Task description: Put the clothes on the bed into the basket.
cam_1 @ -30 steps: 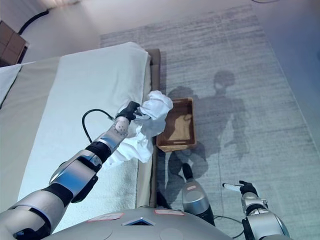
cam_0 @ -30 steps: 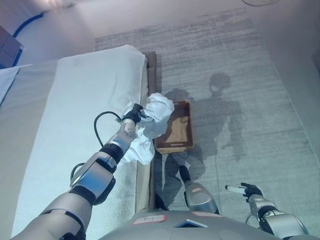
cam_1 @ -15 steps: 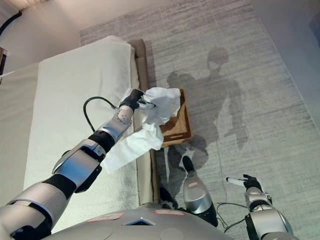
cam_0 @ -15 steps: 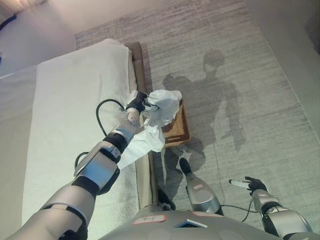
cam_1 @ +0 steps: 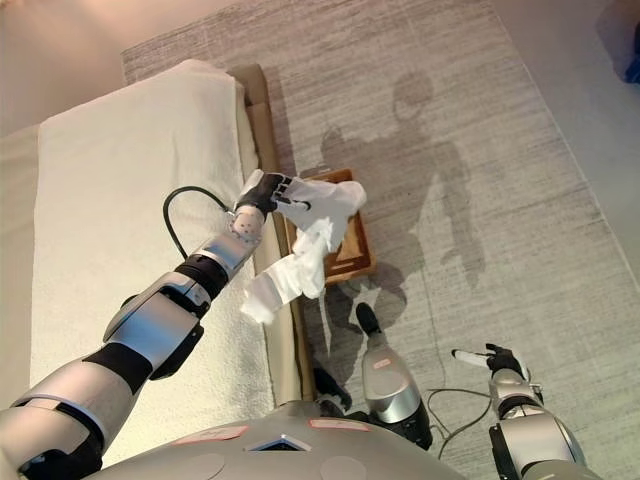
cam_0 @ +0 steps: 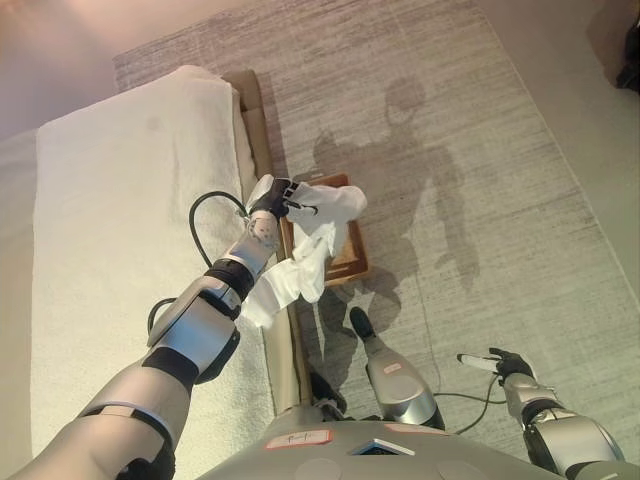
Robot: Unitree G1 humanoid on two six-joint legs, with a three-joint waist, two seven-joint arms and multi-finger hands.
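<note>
My left hand [cam_0: 272, 196] is opening around a white garment [cam_0: 310, 238], holding it up past the bed's edge. The cloth hangs down over a brown basket [cam_0: 352, 258] that stands on the rug beside the bed, and it hides most of the basket. It also shows in the right eye view [cam_1: 312, 245]. The bed [cam_0: 120, 230] with its white cover fills the left side. My right hand [cam_0: 500, 364] is low at the lower right, over the rug, fingers relaxed and holding nothing.
The bed's brown frame edge [cam_0: 252, 130] runs along the right side of the mattress. A grey rug [cam_0: 470, 180] covers the floor to the right of the bed, around the basket.
The view has shifted. My left hand has carried the garment further right, off the bed's edge and over the basket; only its lower end is still over the mattress edge.
</note>
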